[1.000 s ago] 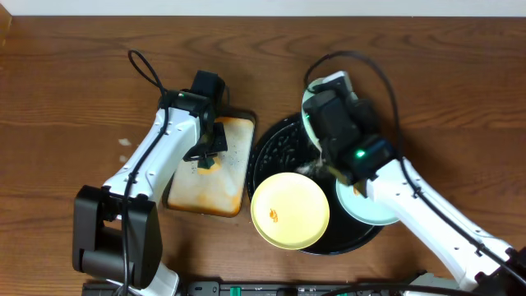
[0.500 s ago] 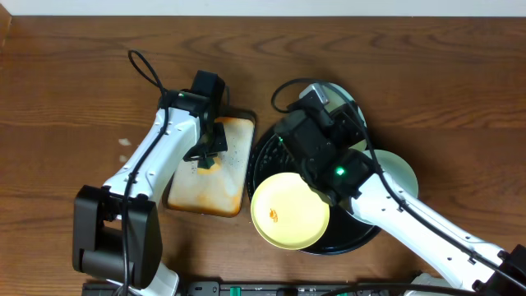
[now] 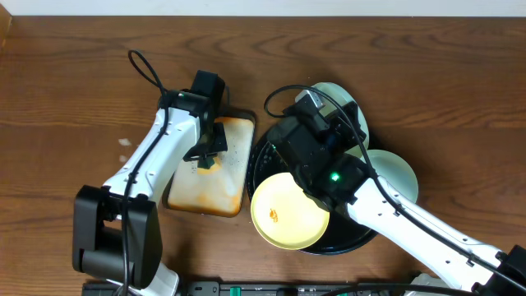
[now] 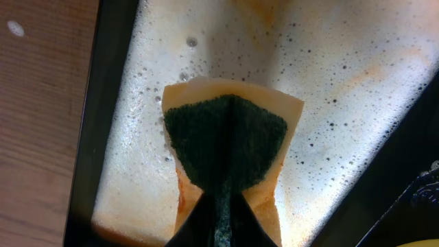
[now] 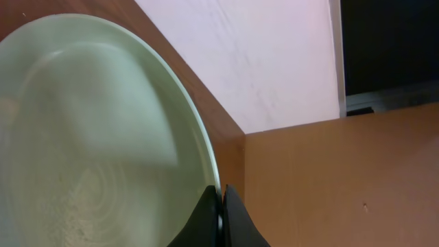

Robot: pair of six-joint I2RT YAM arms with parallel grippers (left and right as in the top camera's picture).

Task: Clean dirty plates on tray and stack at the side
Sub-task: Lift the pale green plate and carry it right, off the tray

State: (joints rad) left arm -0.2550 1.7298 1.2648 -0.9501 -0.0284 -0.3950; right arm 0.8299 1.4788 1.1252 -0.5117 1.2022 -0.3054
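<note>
A brown wooden table (image 3: 66, 99) fills the overhead view, with a pale strip of wall (image 3: 246, 6) along the top edge. Right of centre sits the round black tray (image 3: 275, 144). The yellow plate (image 3: 289, 212) lies flat on its lower left part, with an orange speck (image 3: 274, 216) on the plate's left side. The upper mint plate (image 3: 339, 93) shows at the tray's top edge. It is half hidden by the right arm (image 3: 394, 218), which crosses the tray from the lower right and carries a small green light (image 3: 334, 175). The second mint plate (image 3: 396, 174) lies at the tray's right edge, reaching past the rim and partly under that arm. Just left of the black tray is the rectangular stained tray (image 3: 205, 193). The left arm (image 3: 152, 152) comes up from the lower left and covers its upper part, and a black cable (image 3: 141, 67) loops above.

In the left wrist view, the left gripper (image 4: 221, 206) at bottom centre is pinched tight on a folded sponge (image 4: 226, 147), yellow with a dark green scouring face. The sponge is over the stained tray's wet, bubbly floor, and whether it touches cannot be told. Wood shows at the left, and a sliver of the yellow plate shows in the lower right corner.

In the right wrist view, the right gripper (image 5: 220, 202) at bottom centre clamps the rim of the upper mint plate. The plate fills the left of the frame, with pale wall and brown wood behind it.
</note>
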